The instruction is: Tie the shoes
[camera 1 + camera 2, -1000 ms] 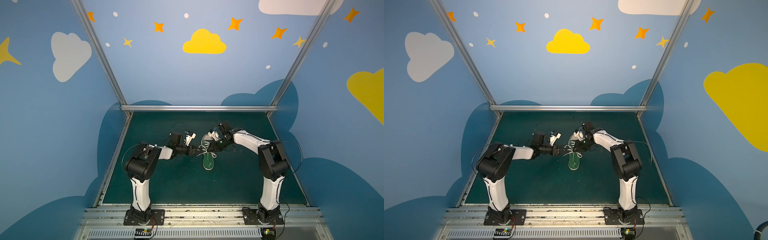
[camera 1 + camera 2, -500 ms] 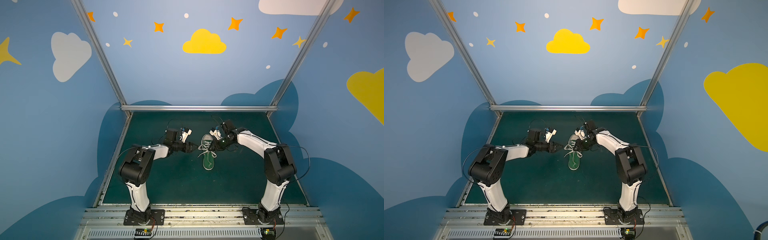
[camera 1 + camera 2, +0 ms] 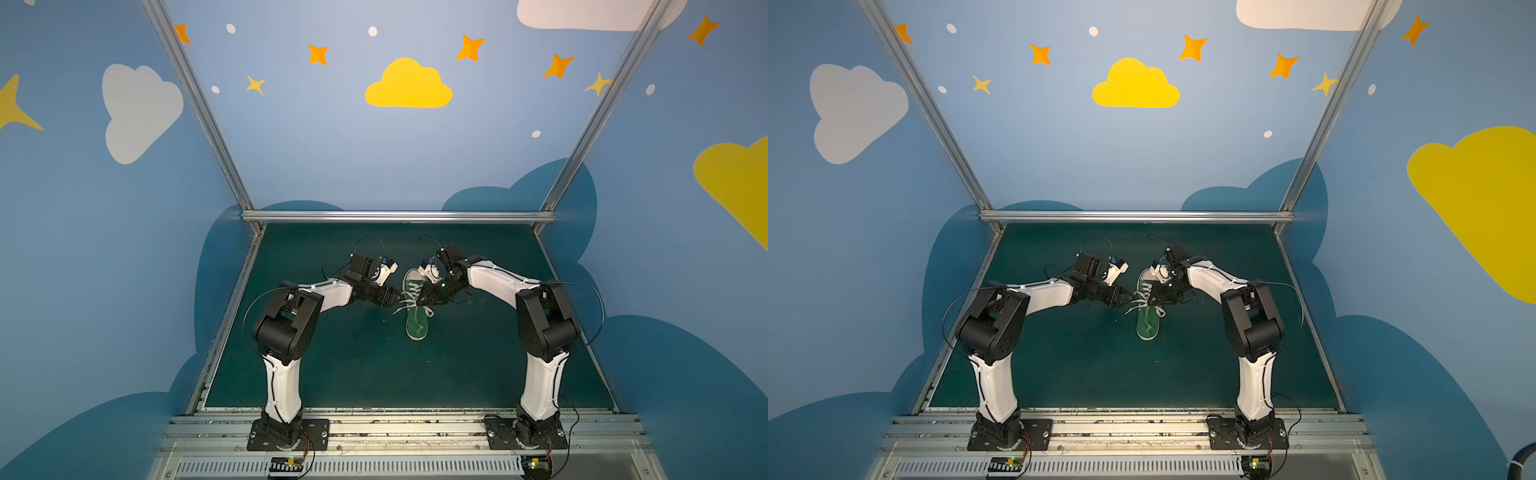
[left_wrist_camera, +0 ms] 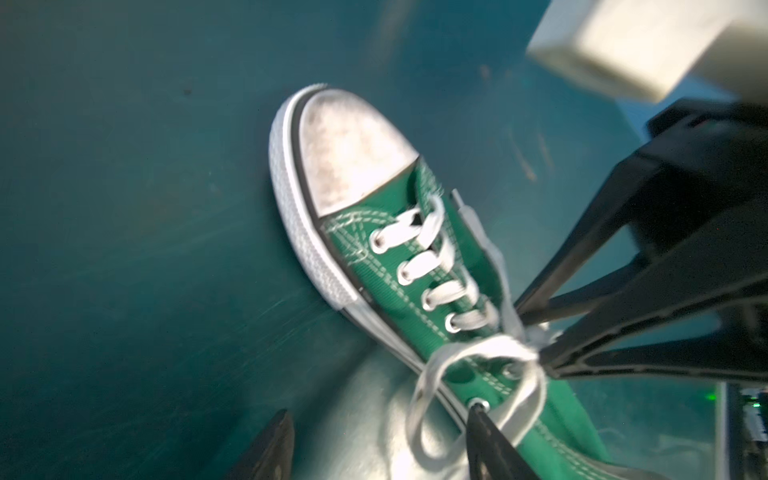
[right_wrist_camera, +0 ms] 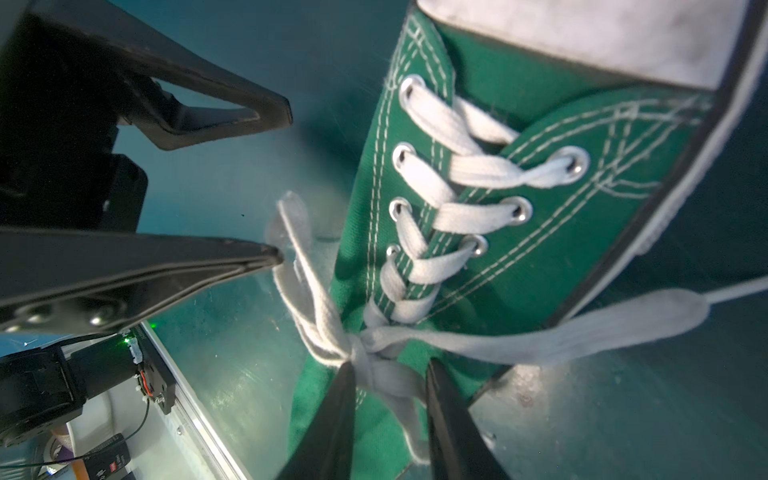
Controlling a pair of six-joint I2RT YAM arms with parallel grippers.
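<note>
The shoe, a small green sneaker (image 3: 417, 322) (image 3: 1148, 324) with a white toe cap (image 4: 349, 141), lies mid-mat with its toe pointing away, seen in both top views. Its white laces (image 5: 453, 166) cross into a knot (image 5: 357, 353) with loose loops. My left gripper (image 3: 397, 297) (image 4: 378, 432) stands open at the shoe's left side. One of its fingers (image 4: 486, 436) pokes against a lace loop (image 4: 432, 374). My right gripper (image 3: 422, 297) (image 5: 388, 411) reaches in from the right, jaws narrowly open and straddling the knot, with a slack strand between them.
The dark green mat (image 3: 332, 374) is walled by blue panels and a metal rail (image 3: 395, 216) at the back. A slotted metal base (image 3: 395, 424) runs along the front, carrying both arm mounts. A free lace end (image 5: 623, 320) trails off the shoe's side.
Both elbows swung outward and came back. My left gripper has opened wider and edged closer to the shoe. The right gripper has stayed at the knot.
</note>
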